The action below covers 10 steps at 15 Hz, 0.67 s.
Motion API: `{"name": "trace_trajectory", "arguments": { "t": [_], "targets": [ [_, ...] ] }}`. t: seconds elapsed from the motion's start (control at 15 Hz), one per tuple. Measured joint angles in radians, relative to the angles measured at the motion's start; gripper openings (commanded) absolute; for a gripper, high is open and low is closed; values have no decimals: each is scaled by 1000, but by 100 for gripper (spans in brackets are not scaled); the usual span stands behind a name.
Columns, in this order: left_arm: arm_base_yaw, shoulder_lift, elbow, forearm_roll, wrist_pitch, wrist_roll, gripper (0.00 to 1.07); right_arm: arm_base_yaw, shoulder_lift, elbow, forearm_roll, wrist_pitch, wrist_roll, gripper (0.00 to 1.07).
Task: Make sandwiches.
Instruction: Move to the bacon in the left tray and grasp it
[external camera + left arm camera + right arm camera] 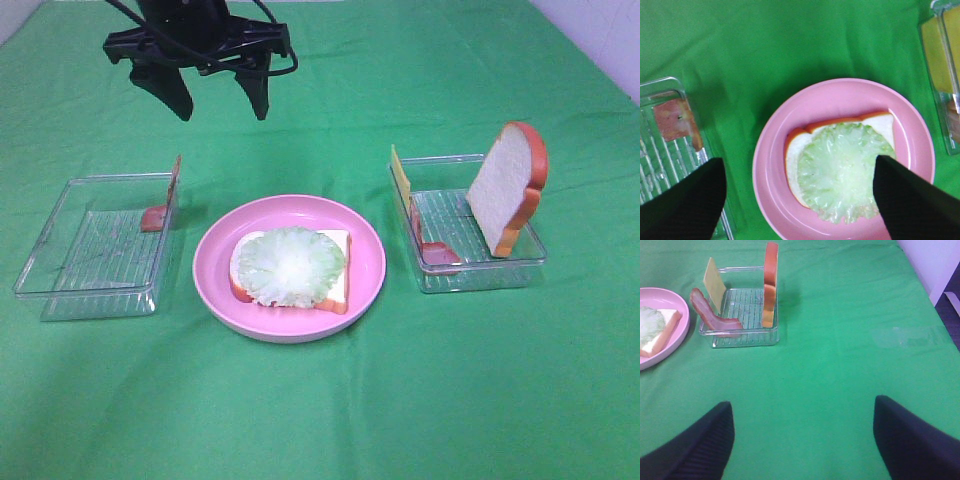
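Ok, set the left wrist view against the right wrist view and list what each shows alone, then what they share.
Only the left wrist view: the left tray and the bacon strip in it. Only the right wrist view: the upright bread slice standing in the right tray. Both: the pink plate, the lettuce on the flat bread slice, and the cheese slice at the right tray's edge.

A white bread slice (339, 248) with orange-brown crust lies flat on the plate (210, 265) at the frame's centre. A round, pale green lettuce leaf (288, 265) covers most of it. At right, a second slice (505, 190) stands tilted in the right tray (480, 278). A yellow cheese slice (400, 180) stands upright at that tray's left wall, and a bacon strip (438, 252) sits in its near-left corner. Another strip (155, 216) leans in the left tray (90, 250), at its far-right corner.
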Motion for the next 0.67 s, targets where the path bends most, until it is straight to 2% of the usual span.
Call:
{"name": "trace_trajectory", "arguments": {
  "t": [0.33, 0.67],
  "targets": [
    [79, 0, 9, 46, 1, -9, 76, 0, 0, 0, 0, 0, 0, 73],
    [97, 14, 106, 110, 9, -13, 76, 0, 0, 0, 0, 0, 0, 73]
  ]
}}
